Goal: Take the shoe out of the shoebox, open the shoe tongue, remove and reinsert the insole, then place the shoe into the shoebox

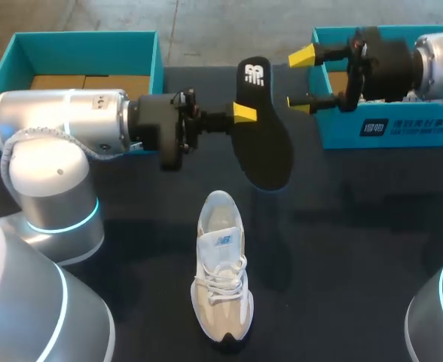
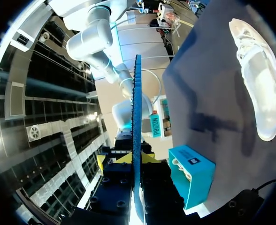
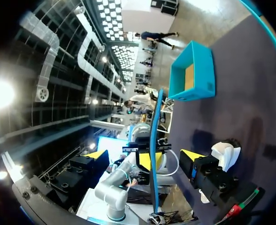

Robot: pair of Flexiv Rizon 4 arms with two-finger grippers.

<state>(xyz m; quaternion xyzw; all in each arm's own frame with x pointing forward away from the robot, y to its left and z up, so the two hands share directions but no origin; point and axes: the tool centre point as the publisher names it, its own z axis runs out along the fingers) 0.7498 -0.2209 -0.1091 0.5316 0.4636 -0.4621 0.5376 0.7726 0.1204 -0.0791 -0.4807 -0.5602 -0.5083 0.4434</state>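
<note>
In the head view my left gripper [image 1: 240,113] is shut on the black insole [image 1: 263,128] and holds it in the air behind the shoe. From the left wrist the insole [image 2: 136,108] shows edge-on between the fingers of the left gripper [image 2: 131,158]. The white shoe [image 1: 221,275] lies on the dark table near the front; in the left wrist view the shoe [image 2: 257,79] is off to one side. My right gripper [image 1: 303,81] stands wide open just right of the insole's heel end. In its own view the right gripper [image 3: 144,157] straddles the insole's edge [image 3: 156,126] without touching it.
A teal box [image 1: 86,38] with cardboard inside stands at the back left behind my left arm. A second, labelled teal box [image 1: 402,128] stands at the back right under my right arm. That box [image 2: 192,173] also shows in the left wrist view.
</note>
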